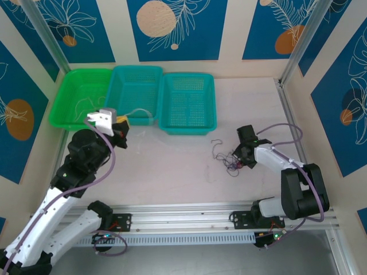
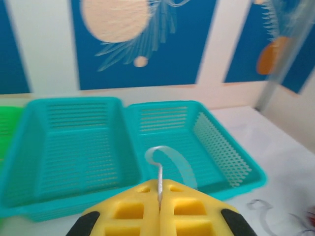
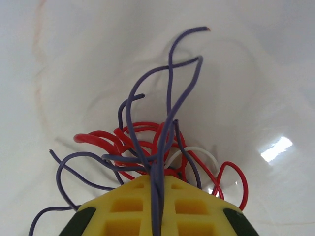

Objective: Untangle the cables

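The cables [image 1: 229, 160] lie as a small knot on the white table, right of centre. In the right wrist view the knot shows red loops [image 3: 142, 135], a short whitish arc [image 3: 197, 150] and dark bluish strands [image 3: 170, 98]. My right gripper [image 3: 157, 182] is shut on the dark strands, which run up between its yellow fingers; it sits at the knot's right side [image 1: 243, 159]. My left gripper [image 2: 160, 189] is shut on a separate whitish cable [image 2: 172, 157], which curls over in front of the teal baskets. That gripper [image 1: 121, 123] hangs at the middle basket's near rim.
Three baskets stand in a row at the back: a green one [image 1: 57, 109], a teal one [image 1: 137, 70] and a second teal one [image 1: 213, 103]. A dark cable end [image 1: 214, 143] hooks out left of the knot. Metal frame posts [image 1: 298, 51] rise at the corners.
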You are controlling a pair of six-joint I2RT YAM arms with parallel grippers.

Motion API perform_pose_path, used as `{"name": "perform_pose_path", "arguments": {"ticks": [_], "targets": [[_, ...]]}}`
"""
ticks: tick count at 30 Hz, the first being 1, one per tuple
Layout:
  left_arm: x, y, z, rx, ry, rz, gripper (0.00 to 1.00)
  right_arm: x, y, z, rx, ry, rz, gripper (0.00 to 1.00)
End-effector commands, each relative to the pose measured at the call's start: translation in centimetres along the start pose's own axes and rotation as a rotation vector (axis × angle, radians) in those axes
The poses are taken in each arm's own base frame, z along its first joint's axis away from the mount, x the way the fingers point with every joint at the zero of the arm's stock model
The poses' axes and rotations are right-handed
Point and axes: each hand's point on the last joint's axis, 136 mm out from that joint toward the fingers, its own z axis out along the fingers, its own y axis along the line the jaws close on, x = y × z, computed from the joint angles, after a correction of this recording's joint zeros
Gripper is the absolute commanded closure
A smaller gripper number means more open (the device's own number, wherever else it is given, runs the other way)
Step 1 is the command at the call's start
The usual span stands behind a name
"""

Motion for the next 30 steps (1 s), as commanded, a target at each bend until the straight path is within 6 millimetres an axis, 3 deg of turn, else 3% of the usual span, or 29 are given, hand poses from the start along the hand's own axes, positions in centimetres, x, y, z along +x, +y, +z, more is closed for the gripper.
{"name": "perform_pose_path", "arguments": {"ticks": [1, 4, 8, 16, 24, 30], "targets": [[-0.7, 3.2, -0.8, -0.147, 0.014, 0.016, 1.00, -0.2, -2.5, 0.1, 0.058, 0.015, 0.034, 1.00], [-1.8, 3.6, -0.9, -0.140, -0.013, -0.010, 1.00, -0.5, -3.0, 0.2, 0.043, 0.028, 0.069, 1.00], [-3.8, 1.8, -0.2, -0.034, -0.053, -0.019, 1.00, -0.1, -2.6, 0.5, 0.003, 0.043, 0.062, 0.99], [-9.7, 3.9, 1.5, -0.139, -0.118, 0.095, 1.00, 0.7, -1.9, 1.1, -0.051, 0.065, 0.047, 0.97], [-14.3, 9.9, 7.4, -0.193, -0.157, 0.030, 1.00, 0.6, -1.4, 1.0, -0.099, 0.052, 0.031, 0.96], [-15.5, 14.3, 12.2, -0.187, -0.141, -0.022, 1.00, 0.6, -1.3, 1.0, -0.123, 0.045, 0.035, 0.96]]}}
